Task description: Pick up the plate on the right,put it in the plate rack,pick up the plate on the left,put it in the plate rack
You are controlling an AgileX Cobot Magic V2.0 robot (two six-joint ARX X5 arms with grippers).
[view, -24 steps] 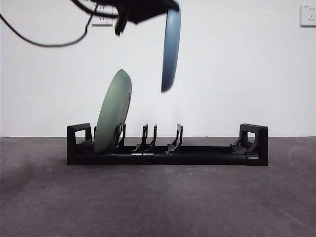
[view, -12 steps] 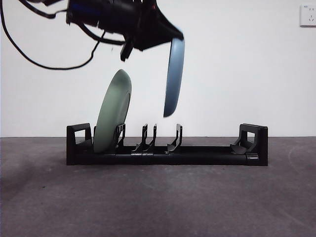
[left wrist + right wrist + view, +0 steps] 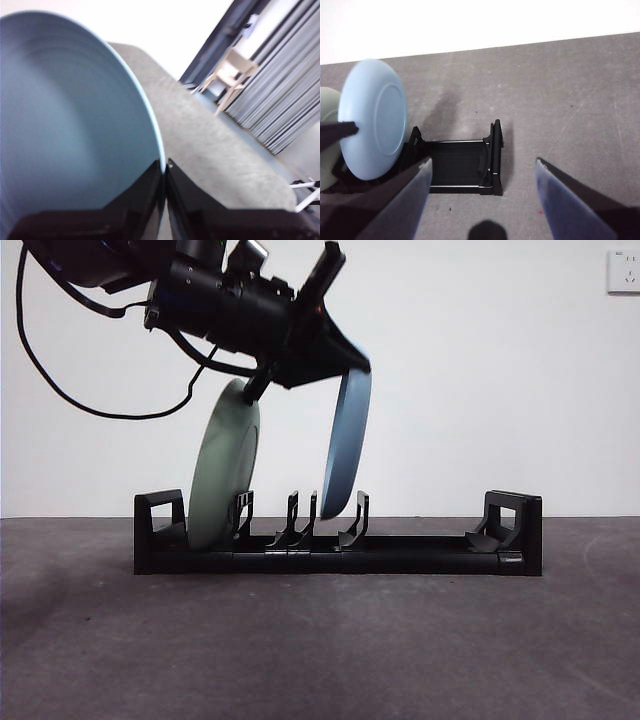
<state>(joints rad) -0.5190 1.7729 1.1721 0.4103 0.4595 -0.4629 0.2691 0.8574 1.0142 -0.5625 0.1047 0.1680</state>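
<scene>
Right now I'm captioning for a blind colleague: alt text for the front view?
The left gripper lowers a blue plate into a black plate rack on a grey table. A green plate stands in the rack.

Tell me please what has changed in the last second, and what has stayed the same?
The left gripper, shut on the blue plate, has come down from the top of the front view. The plate's lower edge, earlier well above the plate rack, is now down among its middle prongs. The green plate stayed in its slot, the rack did not move.
</scene>
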